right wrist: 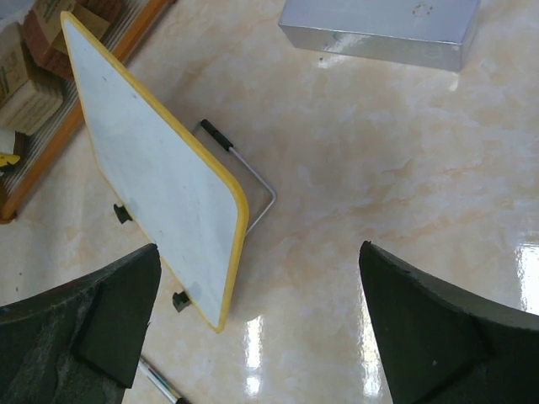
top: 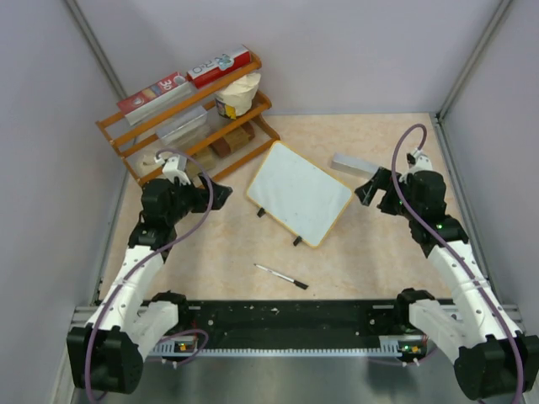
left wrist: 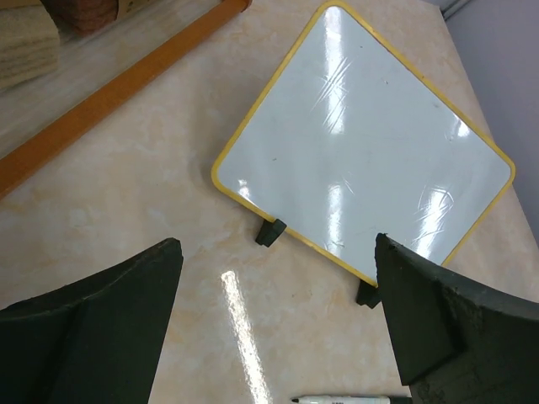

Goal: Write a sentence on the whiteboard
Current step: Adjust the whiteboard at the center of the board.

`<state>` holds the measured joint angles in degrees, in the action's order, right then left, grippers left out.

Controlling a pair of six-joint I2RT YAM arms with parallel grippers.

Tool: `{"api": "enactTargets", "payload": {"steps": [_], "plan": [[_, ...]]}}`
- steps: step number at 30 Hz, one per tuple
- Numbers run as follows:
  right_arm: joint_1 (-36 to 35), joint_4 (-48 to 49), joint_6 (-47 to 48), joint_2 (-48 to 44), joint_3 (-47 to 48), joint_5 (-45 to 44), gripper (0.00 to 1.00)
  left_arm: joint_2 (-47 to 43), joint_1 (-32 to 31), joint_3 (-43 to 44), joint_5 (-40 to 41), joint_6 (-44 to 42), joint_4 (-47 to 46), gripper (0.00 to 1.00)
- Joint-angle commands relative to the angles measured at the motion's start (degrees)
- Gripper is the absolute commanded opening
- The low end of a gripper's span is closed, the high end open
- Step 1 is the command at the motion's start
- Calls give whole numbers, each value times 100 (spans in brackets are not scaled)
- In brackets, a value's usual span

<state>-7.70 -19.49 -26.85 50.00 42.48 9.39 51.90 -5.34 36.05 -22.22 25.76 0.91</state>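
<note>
On the bench (top: 370, 252) the whiteboard (top: 299, 192) stands propped at a tilt in the middle, its face blank, so I'd say the job now is fetching something to write with. The left pincer (top: 217, 194) and right pincer (top: 370, 192) hang either side of it, jaws apart and empty. Whichever goes should come straight down on the marker (top: 281, 276) lying near the front, closing squarely across its barrel so it can't roll.

A robotics lab test cell is indicated: a marbled table (top: 362, 252) is enclosed by plain grey panels (top: 337, 50) in aluminium posts (top: 473, 55), two robot arms (top: 135, 269) (top: 459, 261) are bolted to a black rail (top: 286, 318) along its near edge, and an orange rack (top: 108, 124) is set at its far left corner.
</note>
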Motion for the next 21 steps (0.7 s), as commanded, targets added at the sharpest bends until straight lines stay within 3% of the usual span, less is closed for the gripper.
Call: {"api": "enactTargets", "payload": {"steps": [1,4,11,15,16,21], "plan": [[23,-99,66,-8,111,134,99,232,16,121,-466,-361,-135,99],[23,-108,66,1,103,142,99,689,-54,121,-1169,-493,-231,99],[32,-327,189,-25,235,134,99,2067,-1020,367,-1145,-563,-214,94],[23,-424,172,-174,156,125,99,2719,-1608,421,-1311,-274,-510,72],[23,-425,154,-227,129,116,99,2920,-1697,377,-1320,-90,-652,57],[23,-504,40,-324,50,160,99,3449,-2215,323,-1013,201,-1188,33]]}}
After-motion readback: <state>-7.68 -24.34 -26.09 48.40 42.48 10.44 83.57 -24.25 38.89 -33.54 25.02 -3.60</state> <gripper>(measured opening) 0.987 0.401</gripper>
